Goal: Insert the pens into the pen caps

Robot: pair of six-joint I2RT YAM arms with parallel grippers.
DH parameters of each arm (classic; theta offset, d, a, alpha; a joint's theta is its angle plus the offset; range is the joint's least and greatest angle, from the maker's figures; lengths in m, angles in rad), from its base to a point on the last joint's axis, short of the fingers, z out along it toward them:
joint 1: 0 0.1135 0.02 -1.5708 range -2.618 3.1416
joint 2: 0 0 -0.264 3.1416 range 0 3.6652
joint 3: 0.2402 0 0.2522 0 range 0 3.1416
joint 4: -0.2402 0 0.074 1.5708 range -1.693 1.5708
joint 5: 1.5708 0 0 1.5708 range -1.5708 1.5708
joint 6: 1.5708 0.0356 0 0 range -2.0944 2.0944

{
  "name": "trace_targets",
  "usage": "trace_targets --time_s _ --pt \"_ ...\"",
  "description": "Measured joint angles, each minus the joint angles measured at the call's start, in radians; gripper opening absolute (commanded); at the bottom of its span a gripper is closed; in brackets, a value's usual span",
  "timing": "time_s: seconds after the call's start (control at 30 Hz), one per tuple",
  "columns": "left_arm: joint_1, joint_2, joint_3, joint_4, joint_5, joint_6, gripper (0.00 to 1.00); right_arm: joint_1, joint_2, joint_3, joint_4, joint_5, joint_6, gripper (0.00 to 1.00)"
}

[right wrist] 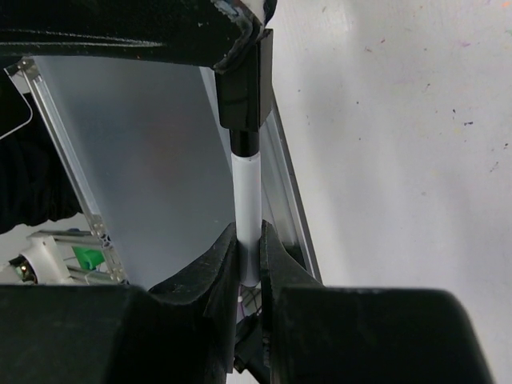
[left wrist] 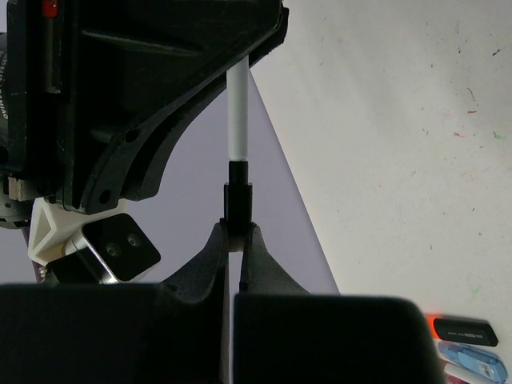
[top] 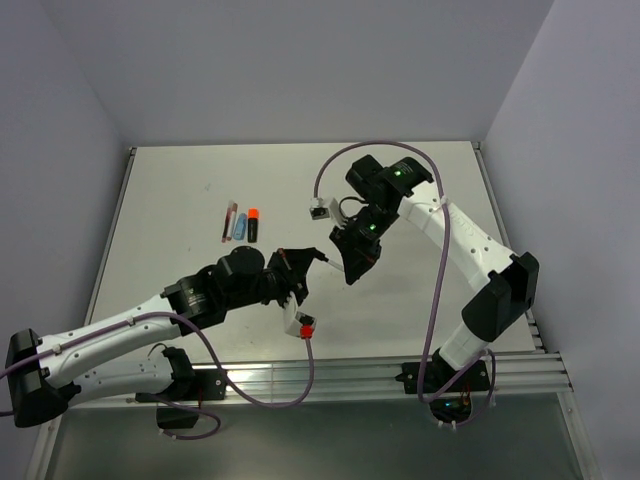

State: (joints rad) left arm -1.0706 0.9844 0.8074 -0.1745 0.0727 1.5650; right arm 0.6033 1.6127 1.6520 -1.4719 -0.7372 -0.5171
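A slim white pen [left wrist: 237, 112] is hanging in mid-air above the middle of the table [top: 200, 180]. Its dark front end is meeting the mouth of a short black cap [left wrist: 238, 196]. How deep the tip is sitting inside the cap cannot be told.

The right gripper [right wrist: 248, 240] is pinching the pen's white barrel, with its fingers narrowed tight around it. Facing it, the left gripper [left wrist: 237, 236] is clamping the base of the cap between its own narrowed fingers. Pen and cap are lying along one straight line between the two arms.

Further out, on the left part of the table, other pens are lying side by side, well apart from both grippers. They are a stubby black marker with an orange end [top: 253, 224], a light-blue marker [top: 241, 222] and a slim red pen [top: 228, 222].

The step in hand appears to be pressing the pen home into the cap. To do it well, the two arms should be closing straight along the barrel with no sideways drift. The right gripper is holding the barrel some way back from the tip, so an off-axis push could bend the pen or slide it through the fingers. Both grips should be firm, and the push should be ending once the cap seats.
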Motion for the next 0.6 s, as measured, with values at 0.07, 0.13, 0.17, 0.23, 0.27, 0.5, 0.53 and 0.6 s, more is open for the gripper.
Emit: trace_targets --time_s 0.07,0.13,0.17,0.23,0.27,0.5,0.53,0.6 --pt "-0.011 -0.001 0.000 -0.003 -0.007 -0.002 0.00 0.009 0.000 0.007 -0.013 0.014 0.001 0.00" --pt "-0.020 -0.002 0.000 -0.004 -0.014 -0.007 0.00 0.016 0.002 0.018 -0.025 0.028 0.002 0.00" --pt "-0.023 -0.003 0.000 -0.004 -0.017 -0.008 0.00 0.019 0.002 0.023 -0.029 0.034 0.002 0.00" --pt "-0.028 -0.005 0.000 -0.002 -0.024 -0.013 0.00 0.021 0.006 0.037 -0.039 0.041 0.002 0.00" --pt "-0.030 -0.006 0.000 0.000 -0.029 -0.016 0.00 0.023 0.007 0.045 -0.042 0.043 0.003 0.00" --pt "-0.042 -0.004 0.001 0.012 -0.053 -0.073 0.00 0.029 0.008 0.057 -0.040 0.068 0.022 0.00" --pt "-0.043 -0.003 0.001 0.011 -0.056 -0.087 0.00 0.035 0.006 0.057 -0.034 0.084 0.029 0.00" --pt "-0.043 0.004 0.010 0.000 -0.060 -0.111 0.00 0.051 -0.001 0.056 -0.017 0.126 0.039 0.00"
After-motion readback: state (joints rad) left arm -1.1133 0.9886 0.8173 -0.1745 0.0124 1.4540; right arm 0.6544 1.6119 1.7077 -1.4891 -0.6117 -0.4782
